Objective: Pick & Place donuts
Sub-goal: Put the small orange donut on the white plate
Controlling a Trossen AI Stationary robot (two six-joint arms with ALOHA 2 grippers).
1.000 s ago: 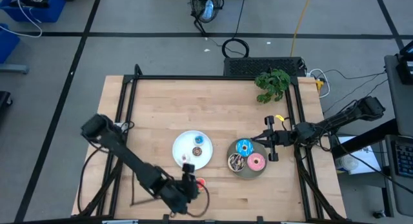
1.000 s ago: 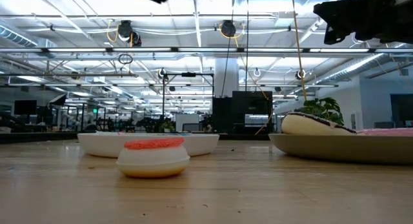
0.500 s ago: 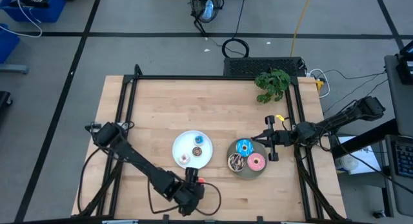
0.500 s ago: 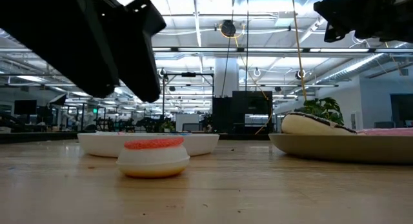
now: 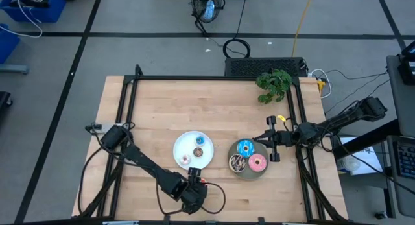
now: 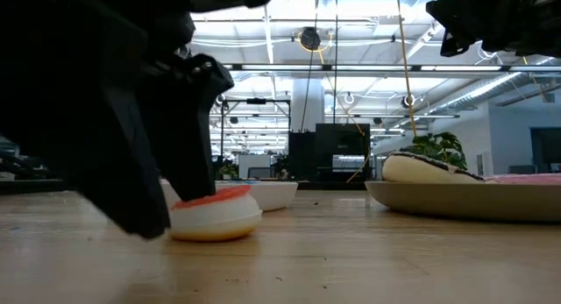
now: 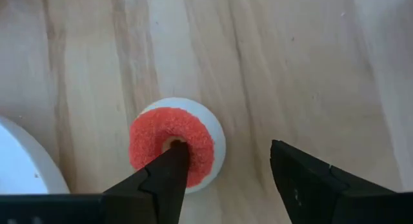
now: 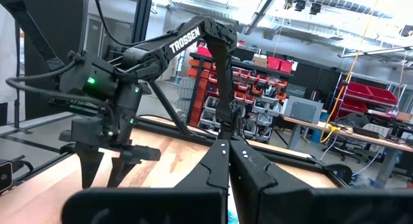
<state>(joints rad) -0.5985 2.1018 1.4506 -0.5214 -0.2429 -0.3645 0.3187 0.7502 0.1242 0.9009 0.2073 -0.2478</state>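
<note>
A tiny red-topped donut on a white base lies on the wood near the table's near edge. My left gripper stands over it, open and pointing down. The white plate holds tiny brown, blue and whitish donuts. On the grey plate lie the larger blue, pink and dark sprinkled donuts. My right gripper hangs shut above that plate's right side. My left gripper comes from above, pointing down. One fingertip sits at the red donut's hole. The other fingertip stands outside the ring over bare wood, apart from it. The donut rests on the table, its red top slightly tipped.
A green plant stands at the table's far right corner. Black frame rails run along the table's left, far and right sides. Bare wood stretches across the far half of the table.
My left gripper has come down toward the table's near edge onto the red donut, staying open. The donut's red top, level before, now sits slightly tipped, and the donut has shifted a little.
</note>
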